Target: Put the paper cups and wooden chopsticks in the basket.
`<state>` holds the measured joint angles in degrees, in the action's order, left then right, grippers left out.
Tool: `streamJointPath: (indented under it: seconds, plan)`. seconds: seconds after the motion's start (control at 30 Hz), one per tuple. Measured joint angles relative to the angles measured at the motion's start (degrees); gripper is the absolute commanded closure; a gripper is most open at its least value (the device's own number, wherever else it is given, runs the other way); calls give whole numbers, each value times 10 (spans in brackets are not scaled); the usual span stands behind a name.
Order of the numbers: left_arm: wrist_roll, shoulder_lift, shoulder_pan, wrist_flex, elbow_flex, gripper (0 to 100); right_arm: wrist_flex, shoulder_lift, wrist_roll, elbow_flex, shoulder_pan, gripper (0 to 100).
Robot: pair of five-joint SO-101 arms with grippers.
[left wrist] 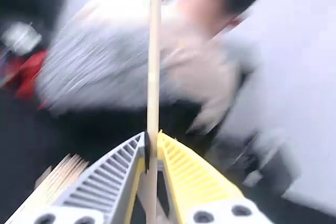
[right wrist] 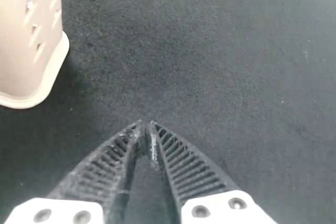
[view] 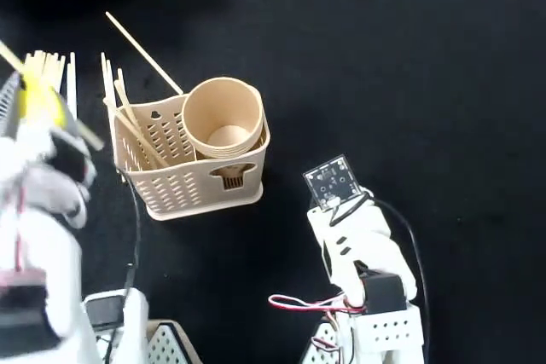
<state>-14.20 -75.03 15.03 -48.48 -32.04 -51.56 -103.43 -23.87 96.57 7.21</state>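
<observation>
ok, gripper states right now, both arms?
Left gripper: closed on a wooden chopstick.
Right gripper: closed, holding nothing.

1. We see a beige slotted basket (view: 183,185) upright on the black tabletop (view: 409,83).
2. Nested tan paper cups (view: 223,117) stand inside it.
3. Some wooden chopsticks (view: 128,117) lean beside the cups, loose chopsticks (view: 49,66) lie near the basket, and the left hand (left wrist: 151,140) pinches one chopstick (left wrist: 154,51).

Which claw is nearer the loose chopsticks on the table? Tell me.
Left. The left claw, shut on one chopstick, is close by the loose chopsticks; the right claw sits beyond the basket from them.
</observation>
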Motion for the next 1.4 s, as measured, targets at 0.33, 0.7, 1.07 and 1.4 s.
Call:
streamJointPath:
  seconds: [0.33, 0.7, 1.07, 1.4]
  plan:
    - [63, -165, -120, 295, -362, 970, 0, 0, 0, 1, 0, 986]
    - [42, -161, -122, 186, -372, 735, 0, 0, 0, 1, 0, 986]
    - [18, 25, 66, -94, -35, 733, 0, 0, 0, 1, 0, 986]
    - [30, 533, 267, -228, 269, 737, 0, 0, 0, 1, 0, 986]
